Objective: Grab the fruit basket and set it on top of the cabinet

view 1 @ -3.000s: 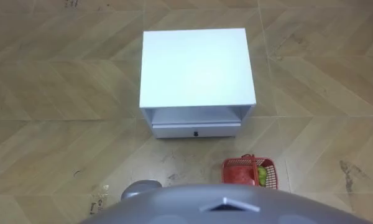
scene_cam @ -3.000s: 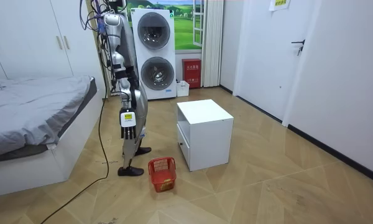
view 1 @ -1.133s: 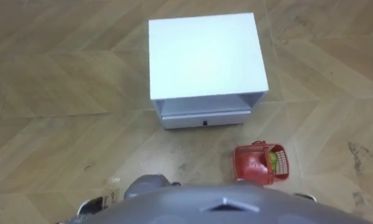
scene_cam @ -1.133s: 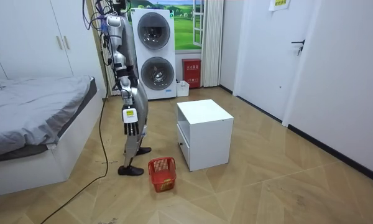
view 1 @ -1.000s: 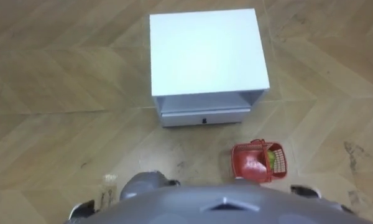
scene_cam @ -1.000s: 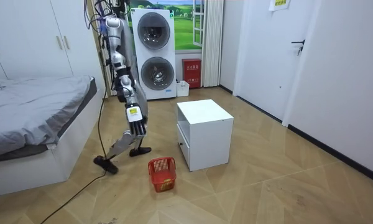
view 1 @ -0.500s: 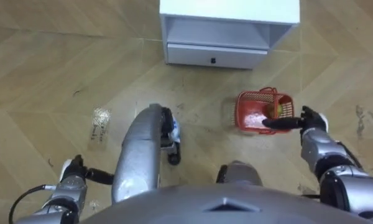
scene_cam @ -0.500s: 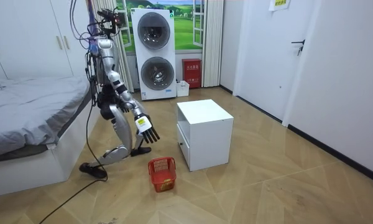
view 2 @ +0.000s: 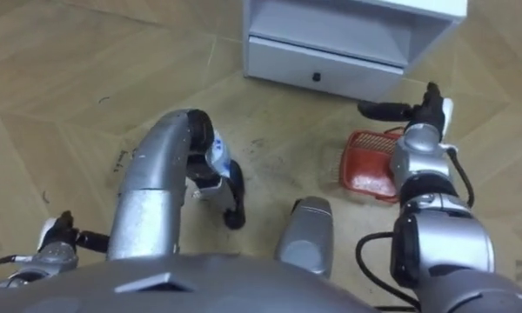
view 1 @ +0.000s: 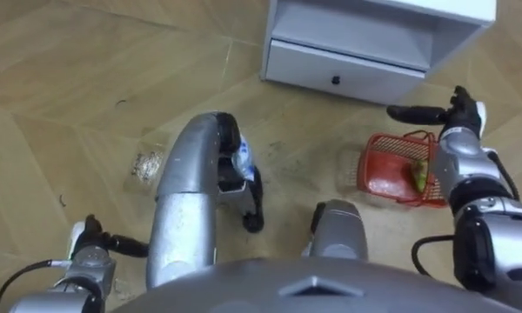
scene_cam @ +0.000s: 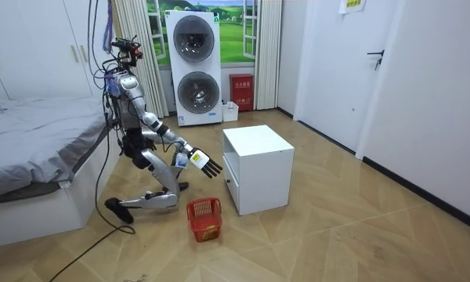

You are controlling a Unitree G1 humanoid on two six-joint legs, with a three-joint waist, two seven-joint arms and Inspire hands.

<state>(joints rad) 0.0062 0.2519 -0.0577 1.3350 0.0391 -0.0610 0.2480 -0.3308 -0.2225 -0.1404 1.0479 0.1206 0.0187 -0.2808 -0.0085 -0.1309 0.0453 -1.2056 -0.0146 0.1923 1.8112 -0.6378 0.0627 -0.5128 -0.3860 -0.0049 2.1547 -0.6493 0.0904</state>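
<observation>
The red fruit basket (view 1: 391, 174) stands on the wood floor just in front of the white cabinet (view 1: 374, 39), with a green-yellow fruit (view 1: 415, 175) inside it. My right hand (view 1: 457, 111) hovers above the basket's far rim, open, fingers straight and pointing forward, not touching it. In the room view I kneel low beside the basket (scene_cam: 204, 218), my right hand (scene_cam: 203, 164) stretched out well above it. My left hand (view 1: 89, 240) hangs low at my left side, fingers straight, holding nothing.
The cabinet's shut drawer (view 1: 335, 76) faces me, close behind the basket. A small scrap of wrapper (view 1: 143, 165) lies on the floor at my left. A bed (scene_cam: 39, 149) stands behind me, and stacked washing machines (scene_cam: 194, 70) stand at the back wall.
I have gone from standing to kneeling, one leg stretched back. The eye view has dropped closer to the floor. My right hand has come forward over the basket.
</observation>
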